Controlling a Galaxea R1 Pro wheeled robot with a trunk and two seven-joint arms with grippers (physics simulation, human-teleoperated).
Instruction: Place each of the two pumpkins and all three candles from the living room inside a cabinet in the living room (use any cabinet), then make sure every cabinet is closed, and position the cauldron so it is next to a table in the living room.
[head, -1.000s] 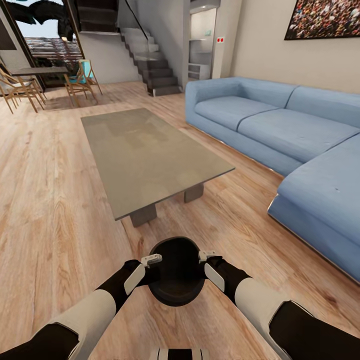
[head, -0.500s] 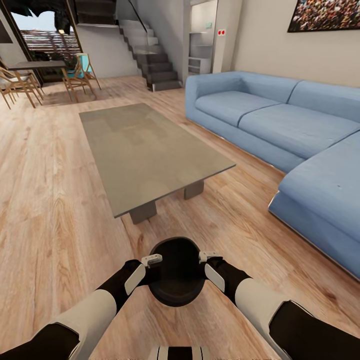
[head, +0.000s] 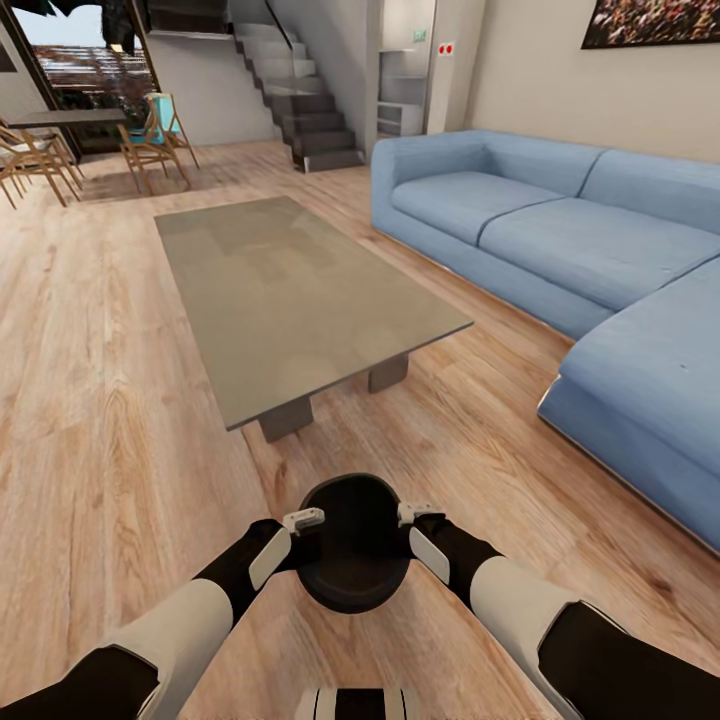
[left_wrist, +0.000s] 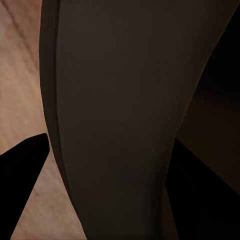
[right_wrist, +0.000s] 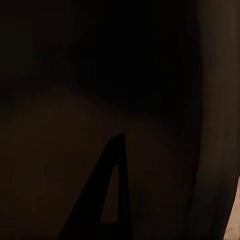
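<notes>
The black cauldron (head: 355, 545) hangs over the wooden floor (head: 100, 400), mouth upward, its oval mouth running longer toward the coffee table (head: 300, 290) than across. The left tool (head: 305, 520) and right tool (head: 408, 515) each pinch the rim on opposite sides. The table stands near ahead, its long axis running away from the robot, beside a blue sofa (head: 560, 250).

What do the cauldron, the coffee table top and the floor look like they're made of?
Cauldron: smooth black, faintly glossy, perhaps metal or plastic. Coffee table top: grey-beige, polished; it mirrors the room faintly, so maybe lacquer or stone. Floor: light wood planks with visible grain.
</notes>
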